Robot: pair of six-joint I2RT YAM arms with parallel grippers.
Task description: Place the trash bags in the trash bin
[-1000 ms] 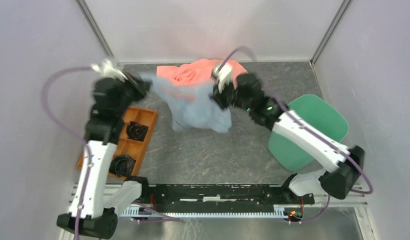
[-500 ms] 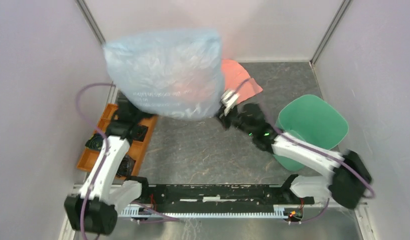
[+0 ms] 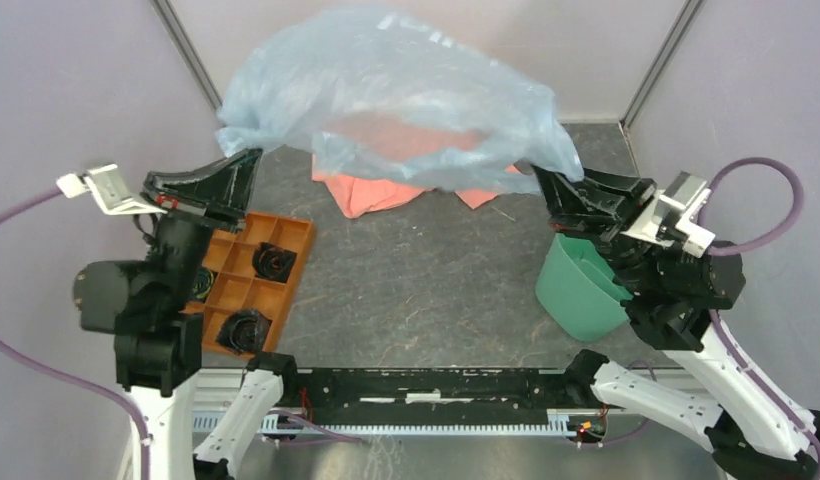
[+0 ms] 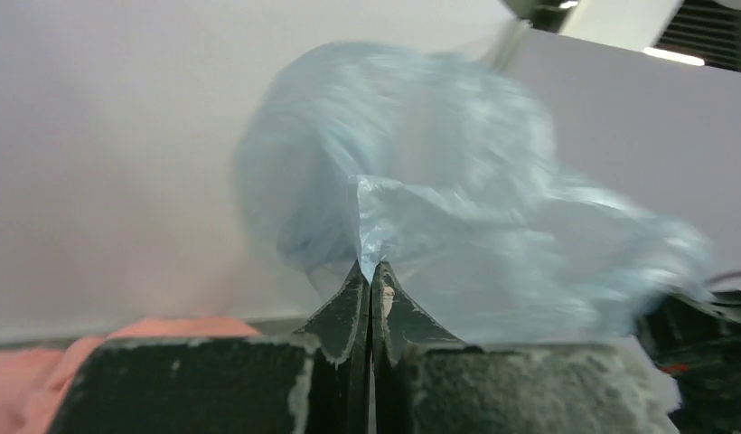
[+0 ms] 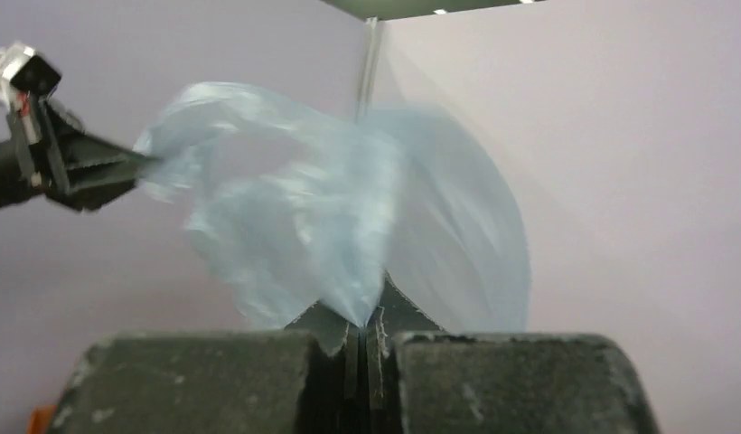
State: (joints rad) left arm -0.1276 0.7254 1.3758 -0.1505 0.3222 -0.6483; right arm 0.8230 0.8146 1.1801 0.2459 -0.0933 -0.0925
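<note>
The pale blue-grey trash bag point(image 3: 386, 90) billows high above the table, stretched between both arms. My left gripper point(image 3: 248, 160) is shut on the bag's left edge, and my right gripper point(image 3: 542, 176) is shut on its right edge. In the left wrist view the film point(image 4: 457, 226) rises from the pinched fingertips of the left gripper point(image 4: 370, 268). In the right wrist view the bag point(image 5: 331, 217) fans up from the closed tips of the right gripper point(image 5: 365, 318). The green trash bin point(image 3: 576, 290) lies on the right, partly hidden under the right arm.
A salmon-pink cloth point(image 3: 386, 190) lies at the back middle of the table, under the bag. An orange compartmented tray point(image 3: 276, 240) with black parts sits at the left, below the left arm. Purple walls close in on three sides.
Both arms swung outward and up, pulling the bag from a bunched sheet into a wide open balloon. The right arm moved over the bin; the left arm moved to the left.
</note>
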